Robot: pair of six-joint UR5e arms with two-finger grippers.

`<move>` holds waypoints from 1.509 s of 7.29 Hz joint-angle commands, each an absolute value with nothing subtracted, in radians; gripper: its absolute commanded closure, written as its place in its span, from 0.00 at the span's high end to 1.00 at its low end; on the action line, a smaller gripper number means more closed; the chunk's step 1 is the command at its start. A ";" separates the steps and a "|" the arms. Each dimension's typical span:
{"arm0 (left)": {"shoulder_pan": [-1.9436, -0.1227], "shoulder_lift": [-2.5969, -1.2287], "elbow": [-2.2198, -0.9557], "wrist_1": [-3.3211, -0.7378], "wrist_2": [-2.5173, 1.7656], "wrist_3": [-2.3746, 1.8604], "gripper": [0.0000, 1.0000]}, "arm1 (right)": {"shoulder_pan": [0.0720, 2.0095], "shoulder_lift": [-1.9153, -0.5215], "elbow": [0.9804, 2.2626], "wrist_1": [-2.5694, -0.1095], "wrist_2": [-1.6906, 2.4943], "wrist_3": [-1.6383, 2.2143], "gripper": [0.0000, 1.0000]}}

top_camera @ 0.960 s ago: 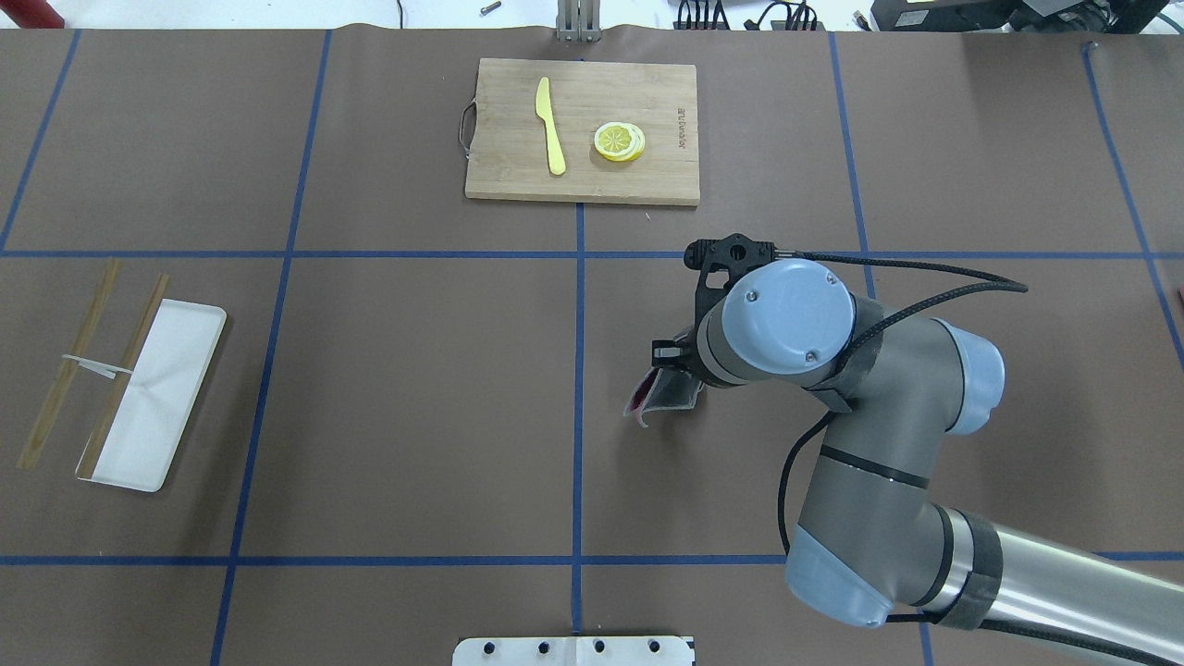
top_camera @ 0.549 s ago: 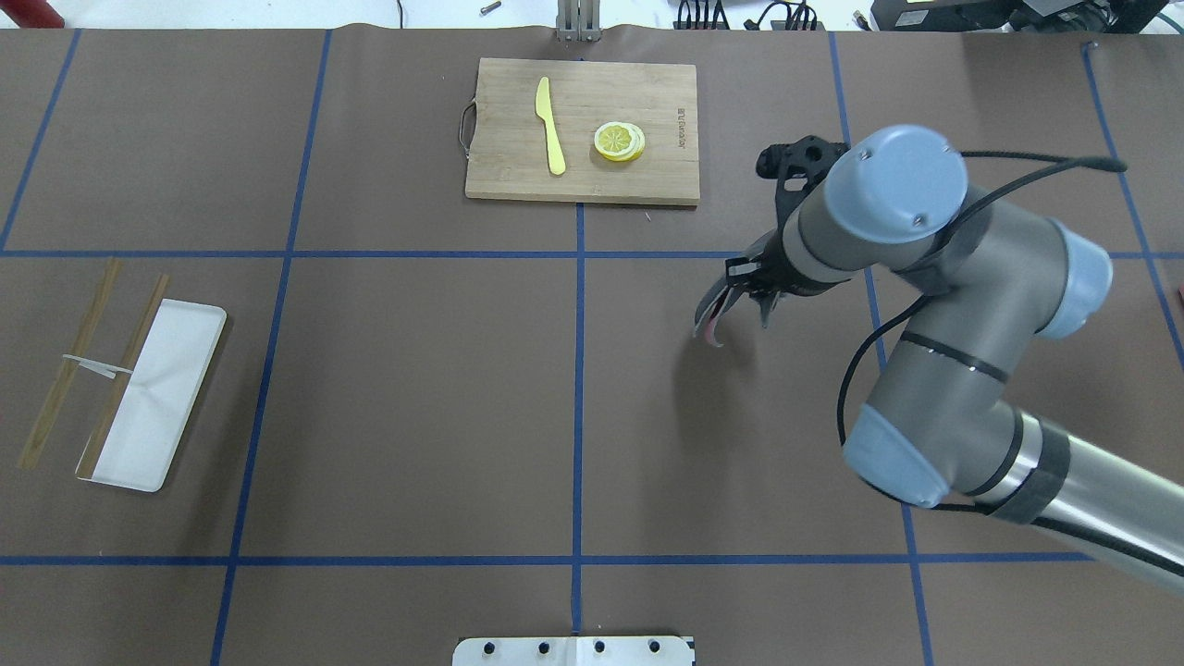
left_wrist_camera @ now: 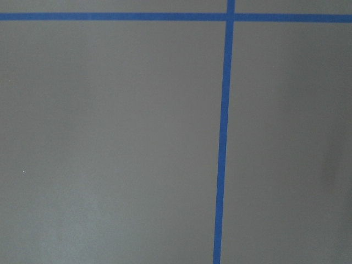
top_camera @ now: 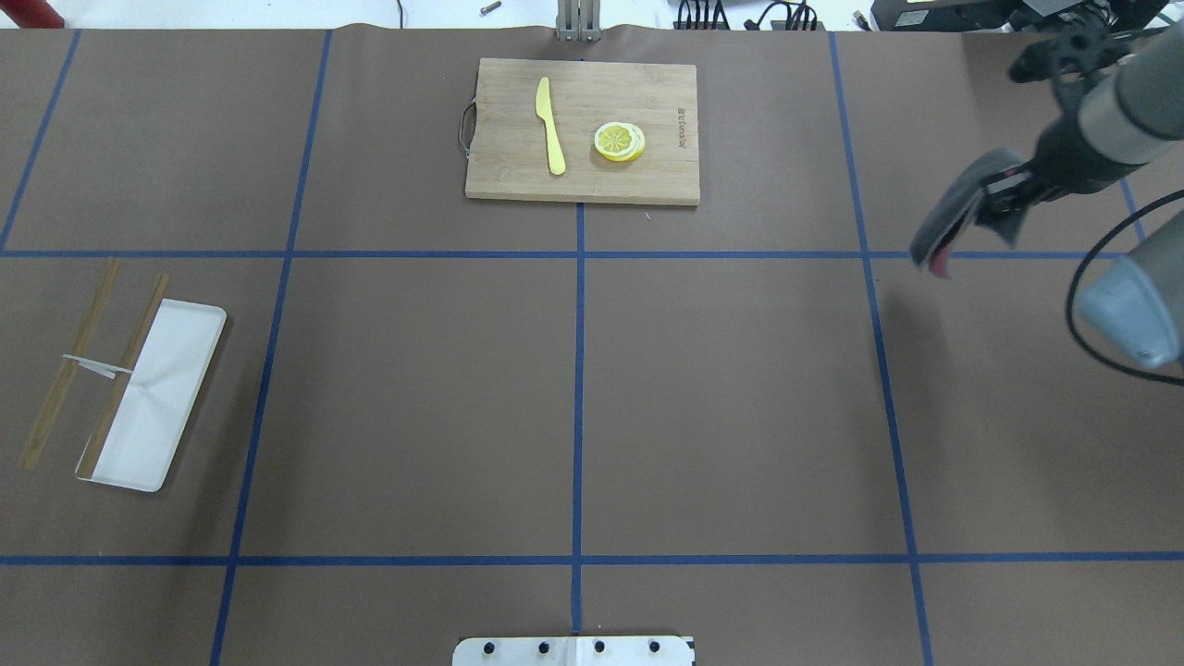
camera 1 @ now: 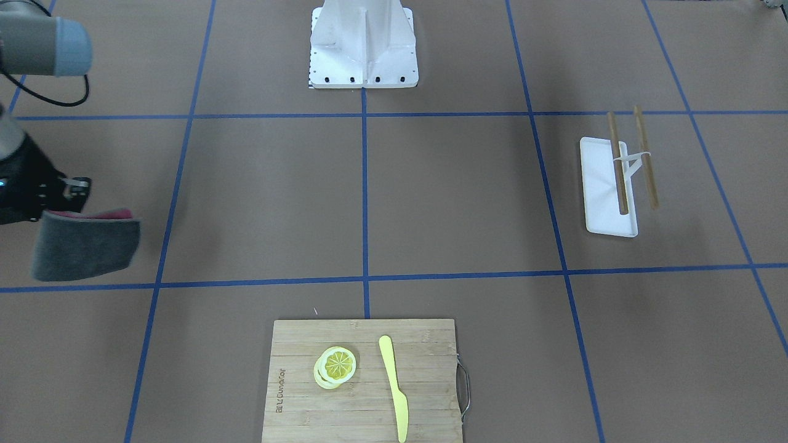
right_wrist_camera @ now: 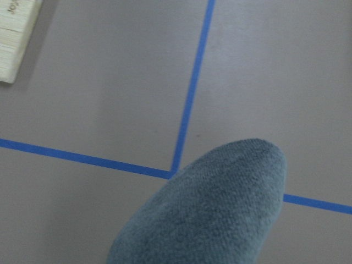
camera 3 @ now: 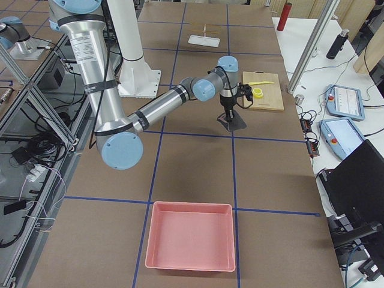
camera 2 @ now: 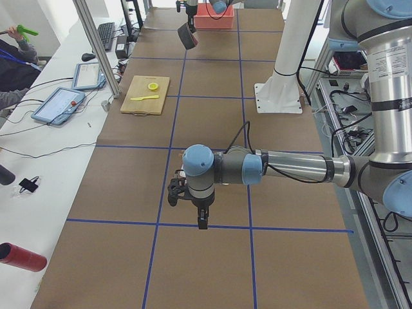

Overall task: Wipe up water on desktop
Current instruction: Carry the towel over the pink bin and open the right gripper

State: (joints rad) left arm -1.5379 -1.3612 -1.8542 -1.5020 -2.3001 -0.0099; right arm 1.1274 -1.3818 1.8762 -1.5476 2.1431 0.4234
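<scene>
From where I stand, the right gripper (top_camera: 1004, 192) sits in the upper right of the overhead view, its jaws closed tight on one edge of a folded grey cloth with a pink inner face (top_camera: 945, 227). The cloth hangs down from the gripper toward the flat matte brown desktop crossed by thin blue tape lines (top_camera: 740, 388), and its shadow falls on the paper a little lower in that frame. In the front-facing view the cloth droops at the far left edge, just above a horizontal tape line. The right wrist camera shows its rounded grey fold filling the bottom of the frame, over a tape crossing. The desktop spreads across nearly the whole of the overhead and front-facing views. At top centre of the overhead view lies a rectangular bamboo cutting board with a metal handle (top_camera: 583, 176). It carries a yellow plastic knife (top_camera: 550, 125) and, beside it, a small stack of lemon slices (top_camera: 619, 141). At the left edge a white rectangular tray (top_camera: 176, 370) has two wooden chopsticks (top_camera: 69, 361), one lying across it and one just beside it. The left gripper (camera 2: 201, 219) points down over the desktop in the lower middle of the left side view. I cannot tell how its jaws stand. A shallow pink plastic bin (camera 3: 191, 205) rests at the bottom of the right side view.
</scene>
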 commanded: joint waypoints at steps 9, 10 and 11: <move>-1.536 -1.358 -1.856 -1.513 -2.376 0.140 0.99 | 1.873 -2.015 1.879 -1.548 2.212 -0.563 0.00; -1.536 -1.358 -1.858 -1.514 -2.376 0.140 0.99 | 1.873 -2.016 1.870 -1.549 2.210 -0.575 0.00; -1.536 -1.359 -1.858 -1.514 -2.376 0.140 0.98 | 1.871 -1.990 1.864 -1.555 2.210 -0.559 0.00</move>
State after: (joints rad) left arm -1.5358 -1.3580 -1.8570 -1.5134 -2.3761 0.1396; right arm 1.8658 -1.9990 1.8715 -1.5517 2.2150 -0.5538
